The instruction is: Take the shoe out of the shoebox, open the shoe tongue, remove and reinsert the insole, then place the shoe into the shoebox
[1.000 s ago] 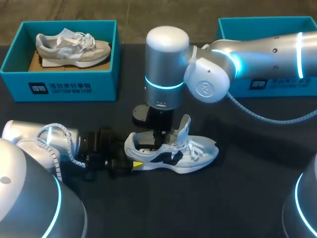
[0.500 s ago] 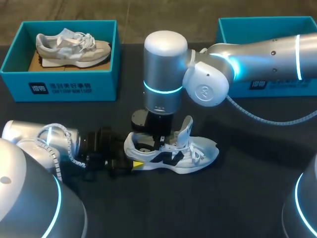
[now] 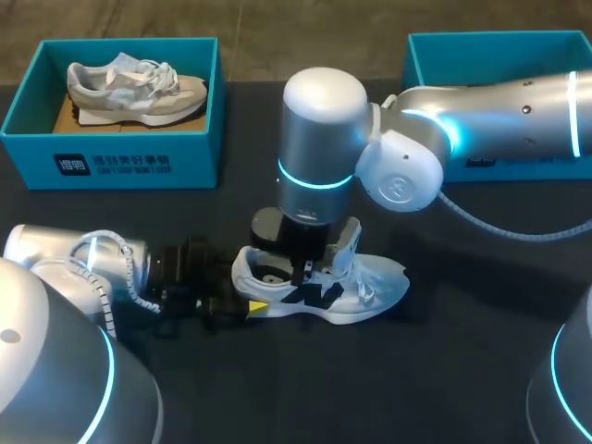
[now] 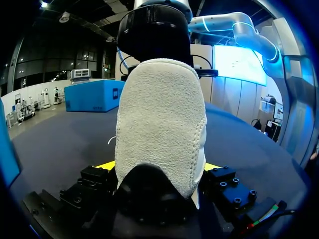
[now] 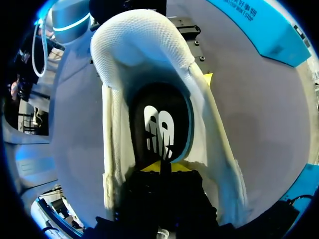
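Two things could go wrong here, I think. The shoe [image 3: 370,277] lies on the worktop [image 3: 462,370], out of the box [image 3: 490,42], with its tongue [image 3: 348,242] standing up. The left jaws hold the heel [image 4: 159,124] from both sides. They are closed on it, about as wide apart as the heel is. The right arm [image 3: 319,139] stands straight over the shoe's mouth. The right jaws sit low over the black insole [image 5: 162,124], at or very near its edge. They are almost closed, but I cannot tell if they have the insole pinched. If they have only a little bit of it, the insole may slip out when the arm lifts. If the insole sticks, the whole shoe may come up too and pull out of the left jaws. The right arm could also push the tongue flat, since it is touching it or just beside it.
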